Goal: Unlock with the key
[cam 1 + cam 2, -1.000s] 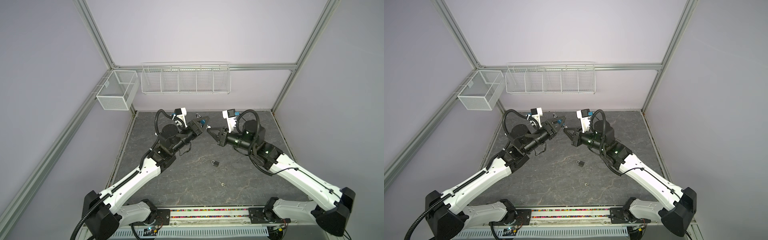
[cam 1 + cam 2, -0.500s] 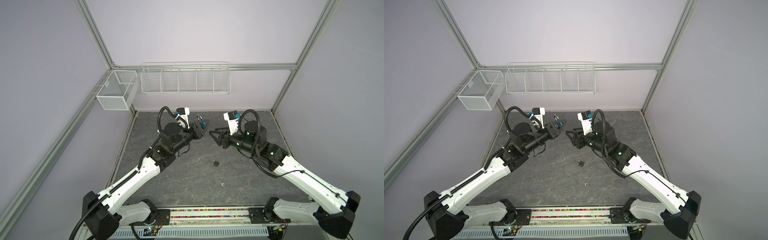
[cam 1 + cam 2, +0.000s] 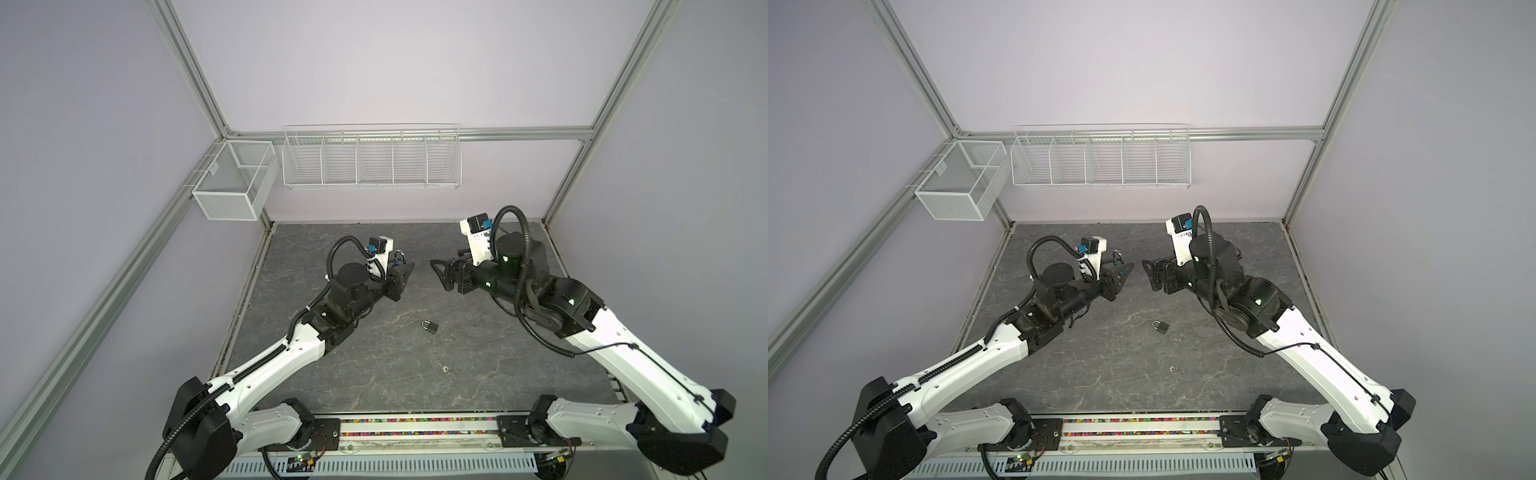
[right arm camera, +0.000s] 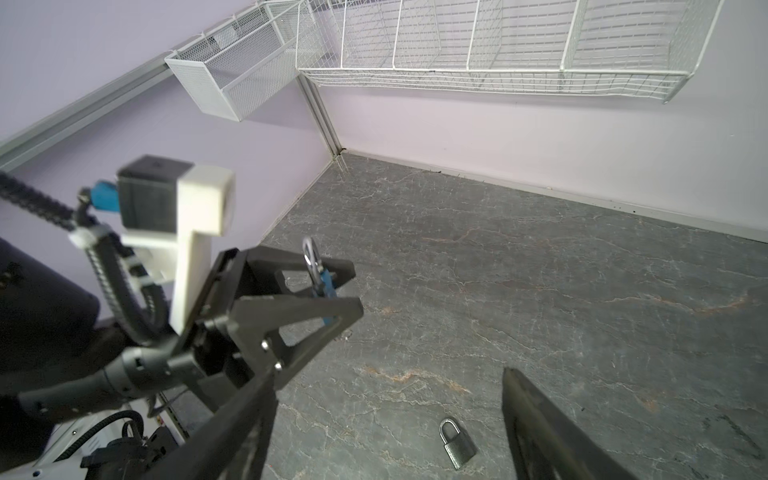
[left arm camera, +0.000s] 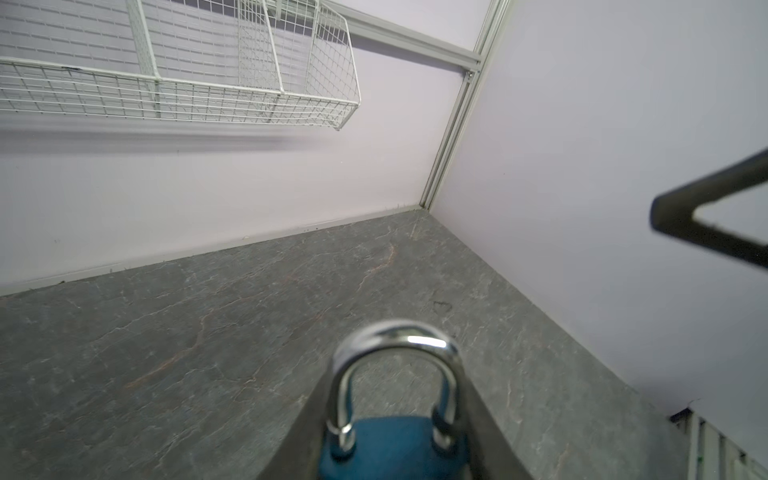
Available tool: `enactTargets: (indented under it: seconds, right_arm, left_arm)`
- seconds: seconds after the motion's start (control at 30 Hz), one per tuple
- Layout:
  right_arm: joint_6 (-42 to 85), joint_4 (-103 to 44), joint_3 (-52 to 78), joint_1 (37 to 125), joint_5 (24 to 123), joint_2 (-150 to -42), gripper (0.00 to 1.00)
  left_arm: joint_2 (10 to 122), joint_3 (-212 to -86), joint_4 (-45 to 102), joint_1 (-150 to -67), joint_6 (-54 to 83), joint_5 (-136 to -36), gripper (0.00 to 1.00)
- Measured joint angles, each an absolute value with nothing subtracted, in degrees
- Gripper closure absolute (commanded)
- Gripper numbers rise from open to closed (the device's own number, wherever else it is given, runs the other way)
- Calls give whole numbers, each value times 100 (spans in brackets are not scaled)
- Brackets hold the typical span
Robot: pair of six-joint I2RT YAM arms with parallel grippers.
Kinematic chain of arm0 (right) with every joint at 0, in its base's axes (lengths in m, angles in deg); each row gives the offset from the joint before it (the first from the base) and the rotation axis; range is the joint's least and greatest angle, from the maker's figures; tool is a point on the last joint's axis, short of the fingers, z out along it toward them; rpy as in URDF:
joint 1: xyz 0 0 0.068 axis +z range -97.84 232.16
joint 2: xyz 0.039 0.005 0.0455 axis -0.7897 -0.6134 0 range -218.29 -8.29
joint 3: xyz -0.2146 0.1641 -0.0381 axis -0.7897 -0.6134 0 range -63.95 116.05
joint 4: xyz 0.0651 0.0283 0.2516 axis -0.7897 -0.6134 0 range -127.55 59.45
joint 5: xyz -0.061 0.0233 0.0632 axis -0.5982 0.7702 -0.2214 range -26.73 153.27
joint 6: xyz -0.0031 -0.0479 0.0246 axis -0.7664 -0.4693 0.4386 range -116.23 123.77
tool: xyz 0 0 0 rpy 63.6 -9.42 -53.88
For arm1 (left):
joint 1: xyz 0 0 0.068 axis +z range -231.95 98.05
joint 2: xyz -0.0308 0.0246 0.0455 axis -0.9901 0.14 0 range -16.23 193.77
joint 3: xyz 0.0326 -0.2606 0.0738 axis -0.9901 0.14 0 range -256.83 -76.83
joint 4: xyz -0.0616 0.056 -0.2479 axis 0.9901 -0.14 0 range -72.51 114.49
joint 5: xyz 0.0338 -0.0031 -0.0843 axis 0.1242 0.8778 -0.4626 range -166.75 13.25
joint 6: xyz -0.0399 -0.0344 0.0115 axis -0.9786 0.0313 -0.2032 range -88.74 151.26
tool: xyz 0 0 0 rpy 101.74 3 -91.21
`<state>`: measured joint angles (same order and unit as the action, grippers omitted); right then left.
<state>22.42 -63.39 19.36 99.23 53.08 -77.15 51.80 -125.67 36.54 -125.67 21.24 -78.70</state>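
My left gripper [image 5: 397, 374] is shut on a blue padlock [image 5: 390, 449], whose silver shackle sticks up above the fingers. Both top views show this padlock [image 3: 398, 262] [image 3: 1120, 272] held above the back of the table, and it [image 4: 326, 286] also appears in the right wrist view. My right gripper [image 3: 438, 275] [image 3: 1148, 275] hovers a short way to its right, facing it. Its jaws [image 4: 390, 370] are open and empty. I cannot make out a key in any view.
A grey padlock [image 3: 430, 327] [image 4: 456, 444] lies on the dark stone table [image 3: 415, 395], nearer the front than both grippers. A tiny pale metal piece [image 3: 446, 368] lies further forward, too small to identify. White wire baskets [image 3: 372, 158] [image 3: 232, 183] hang on the walls.
My right gripper was shut and close to the left gripper's padlock. It has opened and drawn back to the right. The left gripper has moved down, still gripping the padlock.
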Motion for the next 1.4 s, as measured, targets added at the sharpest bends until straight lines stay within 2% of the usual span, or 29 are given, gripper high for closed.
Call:
enactTargets:
  seconds: [0.23,0.43,1.13,1.4]
  right_arm:
    - [2437,-7155,2863,10028,5056,-8683,4]
    - [2601,-7642,3444,10067,5019,-9387,3]
    - [2778,-8739,4742,10100,4304,-10436,2]
    - [2778,-8785,4764,10072,4353,-10484,1]
  left_arm:
    - [5247,-12268,4301,-12926,3192,-7470,100]
    - [5525,-12100,4813,-13088,3503,-7309,100]
    - [5615,-11829,5328,-13083,3538,-6948,100]
    - [5586,-11767,5379,-13090,3542,-6950,100]
